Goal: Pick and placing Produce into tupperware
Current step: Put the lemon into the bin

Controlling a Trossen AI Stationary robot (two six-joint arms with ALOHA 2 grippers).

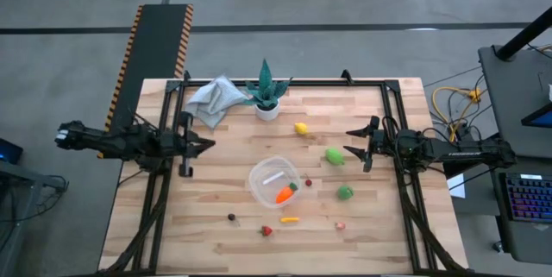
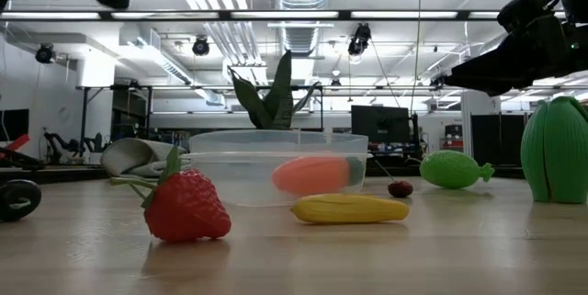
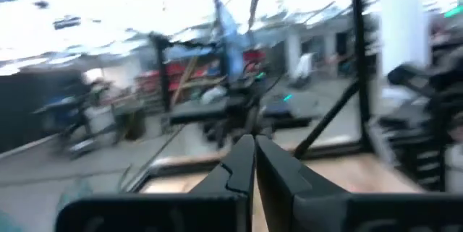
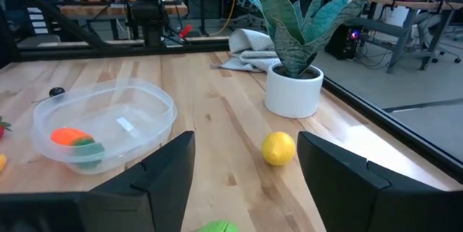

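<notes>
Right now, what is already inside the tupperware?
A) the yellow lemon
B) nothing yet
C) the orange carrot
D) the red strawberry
C: the orange carrot lies inside the clear tupperware, seen through its wall in the low view too, while the lemon and strawberry sit on the table outside it.

On the table: one tupperware (image 1: pixel 263 176) holding one carrot (image 1: pixel 285 194), one lemon (image 1: pixel 301 128), two green pieces (image 1: pixel 335 156), five small bits (image 1: pixel 290 220), one plant (image 1: pixel 266 92), one cloth (image 1: pixel 213 98).
</notes>
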